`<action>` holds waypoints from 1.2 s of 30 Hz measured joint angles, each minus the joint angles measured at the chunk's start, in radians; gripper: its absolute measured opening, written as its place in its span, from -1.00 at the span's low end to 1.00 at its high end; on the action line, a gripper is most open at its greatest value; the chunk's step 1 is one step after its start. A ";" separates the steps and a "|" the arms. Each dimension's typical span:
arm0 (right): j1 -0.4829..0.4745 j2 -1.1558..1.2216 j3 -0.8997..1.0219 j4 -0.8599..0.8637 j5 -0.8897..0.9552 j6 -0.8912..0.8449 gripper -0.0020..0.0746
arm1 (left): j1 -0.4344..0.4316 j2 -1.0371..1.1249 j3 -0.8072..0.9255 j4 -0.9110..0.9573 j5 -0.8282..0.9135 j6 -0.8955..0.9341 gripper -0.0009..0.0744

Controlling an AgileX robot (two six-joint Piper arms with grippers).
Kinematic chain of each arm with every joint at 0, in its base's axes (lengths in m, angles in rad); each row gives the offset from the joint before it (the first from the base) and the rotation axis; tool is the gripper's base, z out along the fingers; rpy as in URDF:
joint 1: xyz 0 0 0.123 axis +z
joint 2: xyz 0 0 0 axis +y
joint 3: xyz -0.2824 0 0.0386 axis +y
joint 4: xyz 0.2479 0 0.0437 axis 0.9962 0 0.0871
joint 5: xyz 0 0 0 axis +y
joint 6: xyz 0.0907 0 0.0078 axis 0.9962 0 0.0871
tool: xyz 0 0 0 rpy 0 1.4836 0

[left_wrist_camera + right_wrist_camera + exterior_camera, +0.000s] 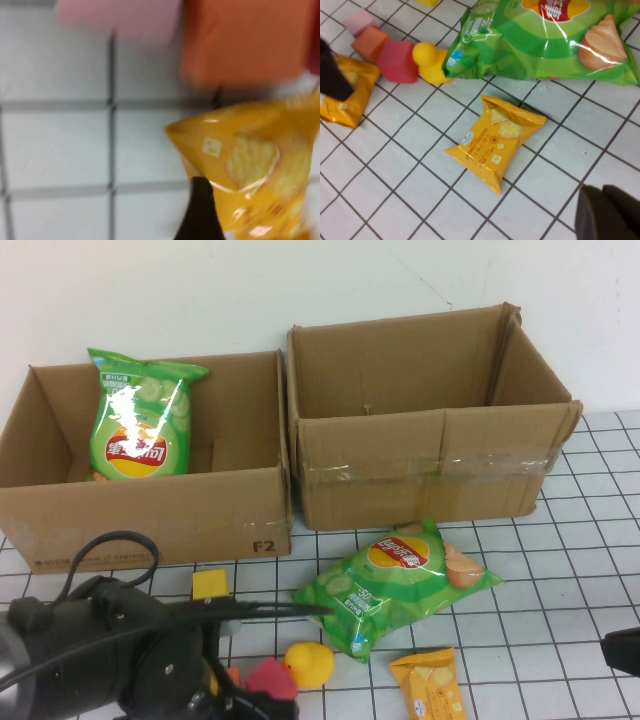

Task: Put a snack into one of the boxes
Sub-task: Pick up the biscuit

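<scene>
Crinkly snack packet (250, 170) under left gripper (200, 210); right gripper (607, 212) aside.

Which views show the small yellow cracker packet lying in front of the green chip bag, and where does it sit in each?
High view: the small yellow cracker packet lies at the bottom edge, just right of centre, before the green chip bag.
Left wrist view: not identifiable; a different yellow packet is under the left gripper.
Right wrist view: centre.
Shared landmark: the yellow duck.

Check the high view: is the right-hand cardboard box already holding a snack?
No, the right box shows only bare cardboard inside, while a green chip bag stands in the left box.
</scene>
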 joint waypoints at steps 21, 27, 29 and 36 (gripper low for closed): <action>0.000 0.000 0.000 0.041 0.004 -0.048 -0.95 | 0.000 0.000 0.000 0.071 0.016 -0.004 0.27; 0.000 0.000 0.000 0.042 0.004 -0.059 -0.95 | 0.000 0.000 0.000 0.047 0.024 -0.021 0.27; 0.000 0.000 0.000 0.043 0.004 -0.061 -0.95 | 0.000 0.000 0.000 0.022 0.030 -0.021 0.27; 0.000 0.000 0.000 0.047 0.005 -0.074 -0.95 | 0.000 0.002 0.000 0.003 0.034 -0.060 0.27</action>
